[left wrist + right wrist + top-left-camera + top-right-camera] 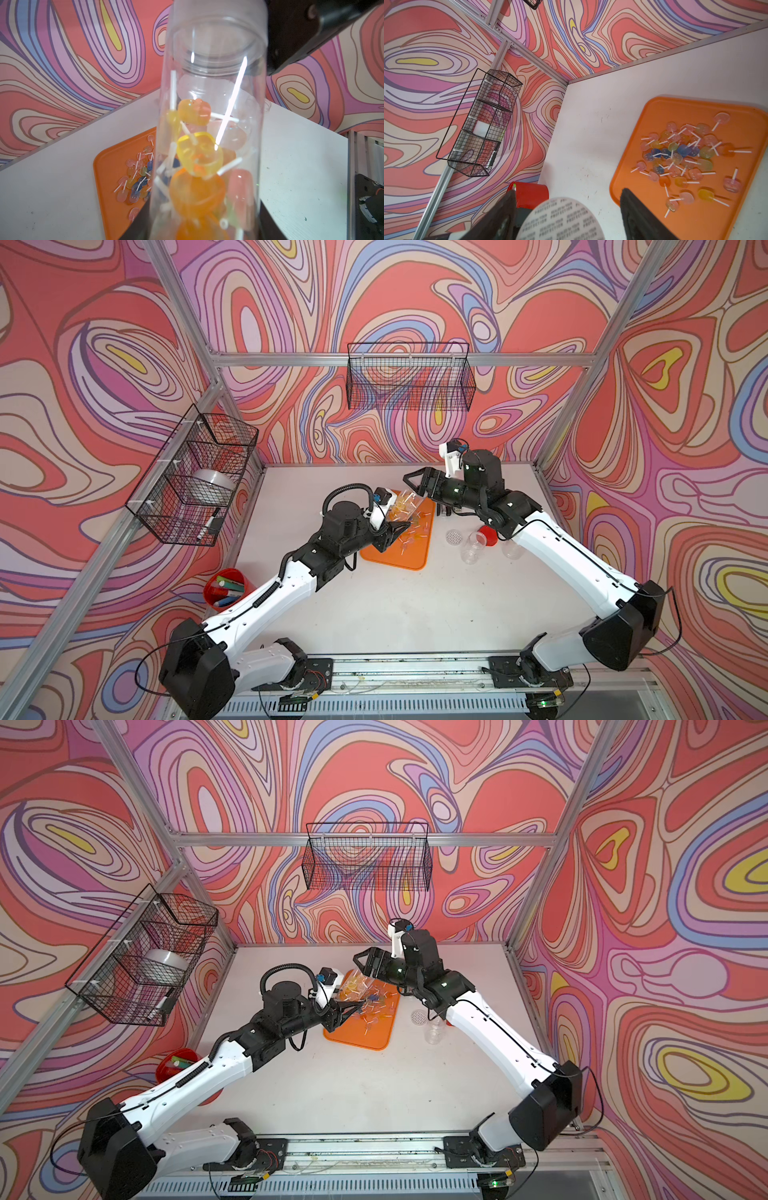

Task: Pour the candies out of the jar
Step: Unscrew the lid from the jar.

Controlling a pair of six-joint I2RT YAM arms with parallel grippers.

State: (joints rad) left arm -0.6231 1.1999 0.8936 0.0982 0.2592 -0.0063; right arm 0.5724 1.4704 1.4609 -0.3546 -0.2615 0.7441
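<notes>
My left gripper (388, 537) (204, 228) is shut on a clear jar (405, 506) (218, 52), held aslant over the orange tray (409, 556) (654, 112). Orange, yellow and pink candies (197, 153) crowd the jar's held end. Many more candies (681, 153) (419, 526) lie scattered on the tray. At the jar's threaded end, my right gripper (409, 481) (568, 191) is open. Between its fingers shows a white printed seal disc (560, 220), with a gap on each side. Whether the disc sits on the jar's mouth I cannot tell.
Right of the tray stand two empty clear jars (473, 547) (513, 549), a red lid (487, 536) and a loose round seal (454, 536). A red cup of markers (224, 587) sits front left. Wire baskets hang on the left wall (195, 477) and back wall (409, 377).
</notes>
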